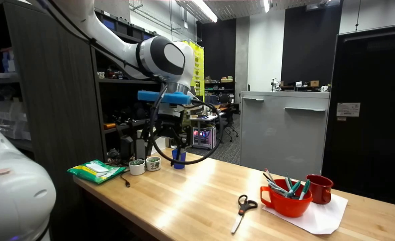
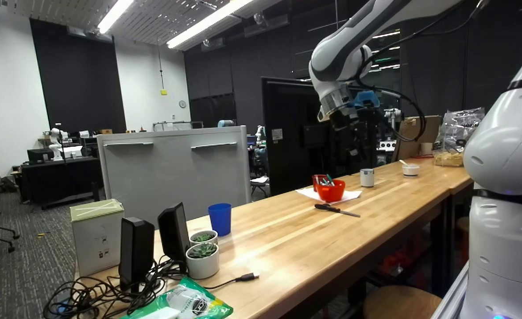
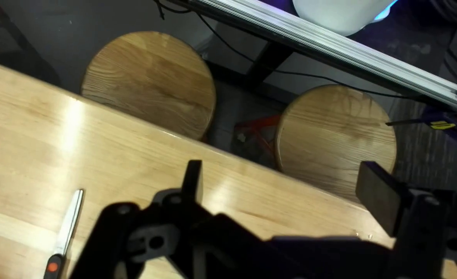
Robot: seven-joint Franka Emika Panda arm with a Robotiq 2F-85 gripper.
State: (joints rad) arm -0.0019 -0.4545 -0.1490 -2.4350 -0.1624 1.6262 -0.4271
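My gripper hangs in the air above the wooden table, its two fingers wide apart with nothing between them. In an exterior view the gripper appears in front of the blue cup, well above the tabletop. Black-handled scissors lie flat on the table, at the lower left of the wrist view. Beyond them, in an exterior view, a red cup full of pens and markers stands on a white sheet of paper. A dark red mug stands behind it.
Two potted succulents, black speakers, tangled cables and a green packet occupy one table end. Towards the opposite end are a white mug and a small tub. Round stools stand beside the table edge.
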